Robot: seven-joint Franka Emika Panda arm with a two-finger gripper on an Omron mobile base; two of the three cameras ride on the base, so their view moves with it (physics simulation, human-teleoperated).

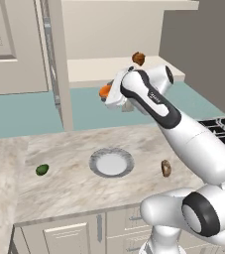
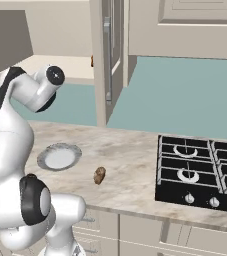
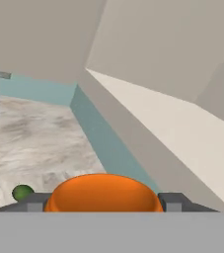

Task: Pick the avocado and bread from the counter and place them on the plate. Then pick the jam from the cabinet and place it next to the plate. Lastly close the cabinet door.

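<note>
The tool (image 3: 102, 200) is clamped on the jam (image 3: 103, 193): in the hand view the orange jar sits between the two dark finger tips, one on each side of it. From the left base view the jam (image 1: 105, 91) shows as an orange patch at the front of the white hand, held in the air below the cabinet (image 1: 129, 30) shelf and above the tabletop (image 1: 69, 186), behind the plate (image 1: 111, 162).

The plate lies bare on the tabletop, white centre and grey rim showing. The avocado (image 1: 42, 169) rests on the tabletop well to the left of the plate; the bread (image 1: 166, 168) rests on the tabletop to the right of the plate, apart from it. A dark brown-orange lump (image 1: 138, 58) sits on the cabinet shelf, above and behind the plate. The cabinet door (image 2: 111, 55) stands open, edge-on, behind the plate. A black hob (image 2: 200, 172) lies in the tabletop, far right of the plate.
</note>
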